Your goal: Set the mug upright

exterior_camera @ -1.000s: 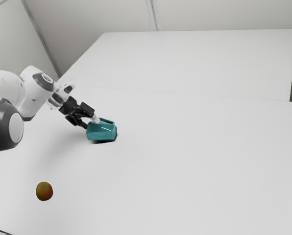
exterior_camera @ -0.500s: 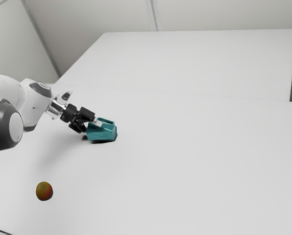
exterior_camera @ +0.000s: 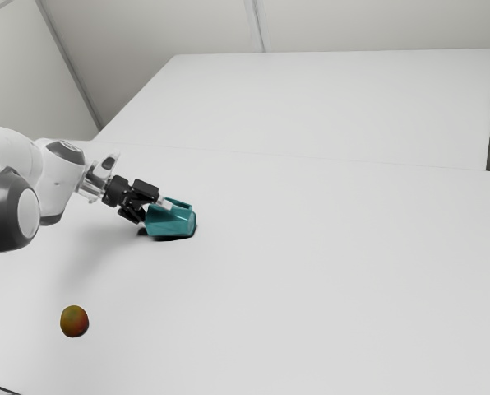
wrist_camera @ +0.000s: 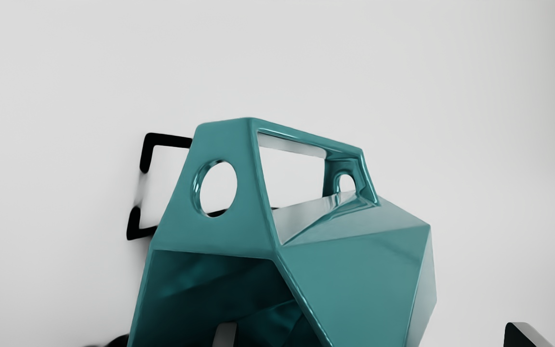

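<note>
Black and two-fingered, the pincer (wrist_camera: 374,335) stands released at the open mouth of the teal, faceted mug, one finger (wrist_camera: 225,336) reaching inside the mouth and the other (wrist_camera: 523,337) apart from it, out beyond the body. That mug (exterior_camera: 170,220) lies on its side on the smooth white table (exterior_camera: 311,280), its angular pierced handle (wrist_camera: 227,140) uppermost, so it isn't upright. How deep the inner finger sits is hard to judge from here. If the pincer closed with a shallow bite, the slanted wall might slip out during a lift. Pushing forward could skid the mug, and tilting it too little could let it topple back. The round, reddish-green fruit (exterior_camera: 74,321) seems safely distant.
</note>
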Controlling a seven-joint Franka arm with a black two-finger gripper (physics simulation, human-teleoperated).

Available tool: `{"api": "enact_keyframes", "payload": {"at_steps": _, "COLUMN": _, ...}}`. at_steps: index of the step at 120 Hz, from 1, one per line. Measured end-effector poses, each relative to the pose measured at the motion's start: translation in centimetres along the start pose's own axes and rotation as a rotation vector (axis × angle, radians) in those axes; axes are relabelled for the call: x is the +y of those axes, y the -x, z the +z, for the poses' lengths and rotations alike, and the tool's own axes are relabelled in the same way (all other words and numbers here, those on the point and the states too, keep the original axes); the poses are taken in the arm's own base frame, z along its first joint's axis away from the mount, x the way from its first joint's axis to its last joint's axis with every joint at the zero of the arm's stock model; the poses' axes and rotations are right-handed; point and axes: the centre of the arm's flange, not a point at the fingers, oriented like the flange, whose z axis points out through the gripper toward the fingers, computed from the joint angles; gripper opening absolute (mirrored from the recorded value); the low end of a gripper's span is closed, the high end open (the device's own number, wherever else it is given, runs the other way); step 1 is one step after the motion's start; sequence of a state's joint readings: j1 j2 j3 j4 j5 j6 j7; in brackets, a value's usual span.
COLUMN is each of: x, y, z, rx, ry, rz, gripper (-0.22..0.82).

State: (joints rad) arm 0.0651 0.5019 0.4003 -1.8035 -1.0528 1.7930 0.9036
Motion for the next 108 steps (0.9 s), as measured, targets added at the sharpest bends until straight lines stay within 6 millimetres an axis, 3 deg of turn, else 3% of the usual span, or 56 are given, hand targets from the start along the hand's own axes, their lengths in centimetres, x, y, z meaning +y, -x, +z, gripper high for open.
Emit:
{"api": "enact_keyframes", "payload": {"at_steps": 24, "x": -0.07, "y": -0.12, "z": -0.1, "rx": 0.007, "ry": 0.008, "rz": 0.006, "gripper": 0.53}}
{"api": "enact_keyframes", "payload": {"at_steps": 108, "x": 0.12, "y": -0.29, "z": 0.36, "rx": 0.031, "ry": 0.052, "rz": 0.009, "gripper": 0.0}}
